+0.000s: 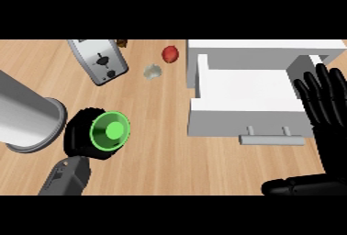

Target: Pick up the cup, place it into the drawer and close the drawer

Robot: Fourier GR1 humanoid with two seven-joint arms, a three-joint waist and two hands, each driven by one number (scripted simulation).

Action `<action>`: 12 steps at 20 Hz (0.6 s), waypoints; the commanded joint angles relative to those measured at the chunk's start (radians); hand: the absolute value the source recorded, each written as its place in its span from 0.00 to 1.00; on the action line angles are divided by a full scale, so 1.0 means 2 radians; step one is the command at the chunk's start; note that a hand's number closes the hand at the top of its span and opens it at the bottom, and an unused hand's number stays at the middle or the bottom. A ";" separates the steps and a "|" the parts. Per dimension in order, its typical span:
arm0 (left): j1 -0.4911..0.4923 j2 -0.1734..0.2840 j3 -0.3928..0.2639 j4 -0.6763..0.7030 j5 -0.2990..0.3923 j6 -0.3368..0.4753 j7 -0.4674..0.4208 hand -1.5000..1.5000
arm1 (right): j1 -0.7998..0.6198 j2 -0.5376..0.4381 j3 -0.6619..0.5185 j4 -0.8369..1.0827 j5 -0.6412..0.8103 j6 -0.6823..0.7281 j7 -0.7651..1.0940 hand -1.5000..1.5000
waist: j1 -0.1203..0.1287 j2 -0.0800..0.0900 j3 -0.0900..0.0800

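Wooden counter (pixel 169 160), with the white drawer (pixel 247 94) pulled open and bare inside. Well left of the drawer, green cup (pixel 109 131) already wrapped in the curled left hand (pixel 81 135), mouth turned up toward the view; beside the drawer's right wall, right hand (pixel 325 105) spread flat, holding nothing. Judged at 1 of 3 steps: cup grasped, placing and closing left.

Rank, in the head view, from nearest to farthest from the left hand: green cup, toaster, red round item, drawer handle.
From the left hand:
1. Green cup, in its grasp.
2. Silver toaster, above.
3. Red round item, rightward.
4. Grey drawer handle, rightward.
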 commanded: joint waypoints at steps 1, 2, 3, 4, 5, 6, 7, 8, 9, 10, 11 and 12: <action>0.022 -0.011 -0.030 -0.109 0.007 -0.011 0.055 1.00 | 0.023 0.007 0.014 -0.004 0.004 0.008 -0.011 0.00 | 0.000 -0.001 0.000; 0.025 -0.031 -0.044 -0.149 0.007 0.009 0.080 1.00 | 0.010 -0.010 -0.015 0.012 -0.014 0.015 -0.013 0.00 | 0.003 -0.002 0.001; 0.026 -0.033 -0.054 -0.170 0.001 0.018 0.094 1.00 | -0.004 -0.003 -0.016 0.025 -0.016 0.008 -0.016 0.00 | 0.002 0.000 0.000; 0.014 -0.040 -0.055 -0.183 0.003 0.031 0.108 1.00 | 0.005 -0.018 -0.017 -0.003 -0.030 0.020 0.013 0.00 | -0.002 0.000 0.000; -0.005 -0.046 -0.055 -0.201 0.012 0.048 0.150 1.00 | 0.021 0.004 0.011 -0.032 -0.007 0.000 0.022 0.00 | -0.003 -0.001 0.000; 0.019 -0.038 -0.059 -0.251 0.026 0.038 0.184 1.00 | 0.017 -0.019 -0.025 -0.027 -0.033 0.015 0.020 0.00 | -0.001 -0.001 0.000; -0.006 -0.056 -0.072 -0.249 0.014 0.062 0.195 1.00 | -0.011 0.004 -0.003 0.035 0.002 0.005 -0.025 0.00 | 0.001 0.001 0.000; 0.037 -0.045 -0.072 -0.297 0.025 0.046 0.200 1.00 | -0.014 -0.006 -0.009 -0.011 -0.014 -0.007 0.031 0.00 | -0.001 0.001 0.000; -0.004 -0.033 -0.054 -0.303 0.049 0.052 0.251 1.00 | -0.010 -0.013 -0.015 -0.007 -0.014 0.002 0.022 0.00 | -0.002 0.000 0.000; 0.007 -0.063 -0.095 -0.337 0.029 0.095 0.252 1.00 | -0.005 -0.006 -0.011 0.012 -0.007 0.006 -0.005 0.00 | -0.001 0.000 0.000; -0.021 -0.055 -0.072 -0.327 0.033 0.095 0.268 1.00 | -0.007 0.000 0.003 -0.022 -0.001 -0.010 0.029 0.00 | -0.004 0.001 0.000; -0.010 -0.031 -0.057 -0.343 0.051 0.077 0.291 1.00 | 0.029 -0.011 -0.023 -0.031 -0.029 0.013 0.010 0.00 | -0.006 0.001 0.000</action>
